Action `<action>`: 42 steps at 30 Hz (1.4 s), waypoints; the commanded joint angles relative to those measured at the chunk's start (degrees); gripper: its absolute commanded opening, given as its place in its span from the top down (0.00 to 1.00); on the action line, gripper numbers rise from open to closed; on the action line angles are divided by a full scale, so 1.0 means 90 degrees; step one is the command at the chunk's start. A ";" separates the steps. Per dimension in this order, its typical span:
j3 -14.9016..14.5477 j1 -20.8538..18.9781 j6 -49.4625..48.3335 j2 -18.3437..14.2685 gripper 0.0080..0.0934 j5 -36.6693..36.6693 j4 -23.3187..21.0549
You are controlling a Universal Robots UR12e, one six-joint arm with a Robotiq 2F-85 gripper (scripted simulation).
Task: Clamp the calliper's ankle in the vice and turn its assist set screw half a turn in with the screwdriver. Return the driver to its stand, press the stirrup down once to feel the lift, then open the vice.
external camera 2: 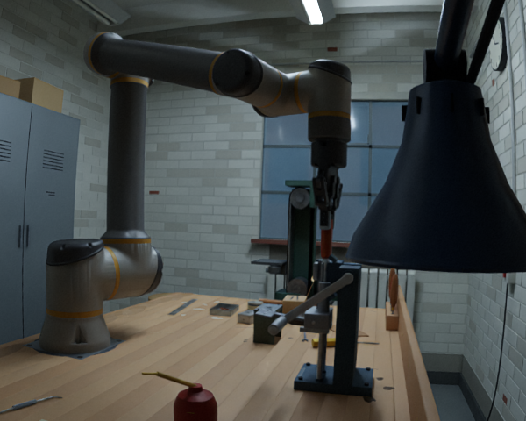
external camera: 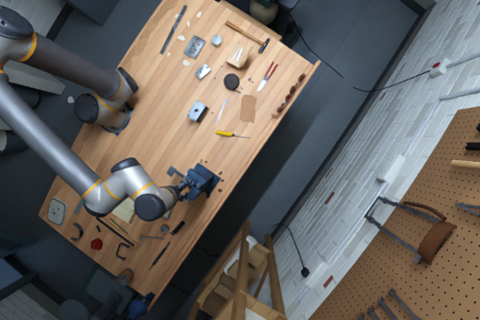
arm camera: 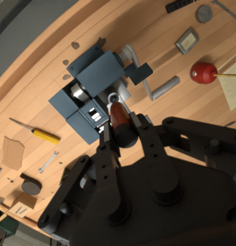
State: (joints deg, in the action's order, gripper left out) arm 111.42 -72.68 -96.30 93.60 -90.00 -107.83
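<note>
The red-handled screwdriver [arm camera: 118, 119] stands upright over the blue vice [arm camera: 91, 91], its tip down at the grey calliper part [arm camera: 115, 95] clamped between the jaws. I hold the screwdriver by its handle in my closed gripper [arm camera: 120, 128], straight above the vice [external camera 2: 340, 317]. In the second side camera the red handle [external camera 2: 326, 242] hangs below my fingers [external camera 2: 327, 213]. The vice's crank handle [arm camera: 146, 85] sticks out to one side. From overhead, the vice [external camera: 200, 180] sits near the bench's edge with my wrist beside it.
A brick wall with a window stands behind the bench. A dark lamp shade [external camera 2: 444, 181] fills the near right. A red oil can [arm camera: 202, 73], a yellow screwdriver [arm camera: 44, 135], a small spanner [arm camera: 48, 161] and a metal tin [arm camera: 187, 41] lie around the vice.
</note>
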 commanded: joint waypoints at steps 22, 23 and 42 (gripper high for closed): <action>0.0001 0.0000 0.0000 0.0000 1.00 0.0000 -0.0014; 0.0003 0.0000 0.0000 -0.0001 1.00 0.0000 -0.0016; 0.0029 0.0000 0.0000 -0.0012 1.00 0.0000 -0.0053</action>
State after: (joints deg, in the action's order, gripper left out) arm 111.75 -72.68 -96.30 93.47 -90.00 -108.29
